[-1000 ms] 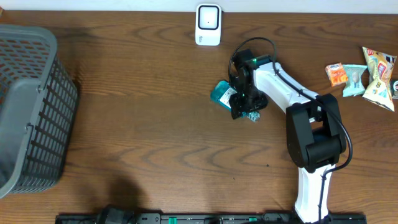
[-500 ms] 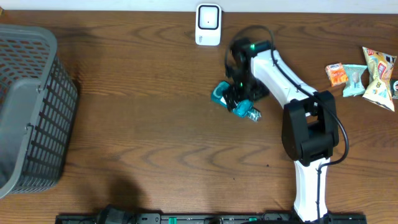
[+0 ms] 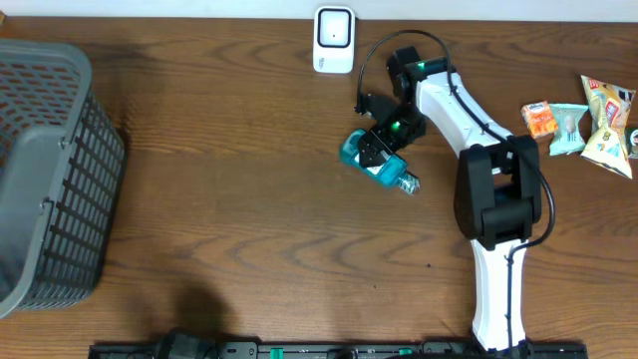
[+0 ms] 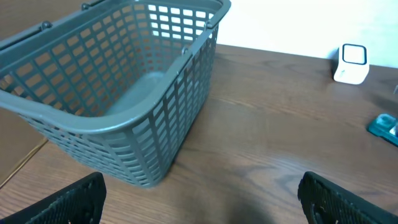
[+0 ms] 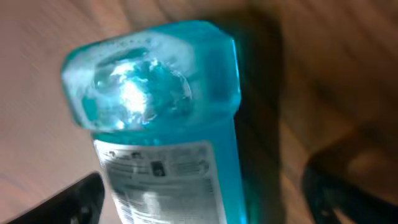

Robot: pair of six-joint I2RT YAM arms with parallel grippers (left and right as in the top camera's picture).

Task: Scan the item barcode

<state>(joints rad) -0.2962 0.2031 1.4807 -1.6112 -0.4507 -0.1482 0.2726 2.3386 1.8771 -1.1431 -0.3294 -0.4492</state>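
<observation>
Right gripper (image 5: 202,202) is spread wide right over the teal bottle (image 3: 377,163), one finger on either side, with a clear gap on the right. Nothing is pinched! The bottle lies on its side on the wooden table (image 3: 249,229), printed label showing, below the white scanner (image 3: 334,40) and apart from it. Snack packets (image 3: 583,120) sit at the far right edge. Over on the left, the left gripper (image 4: 202,202) hangs spread wide too, empty, facing the grey basket (image 4: 180,112).
</observation>
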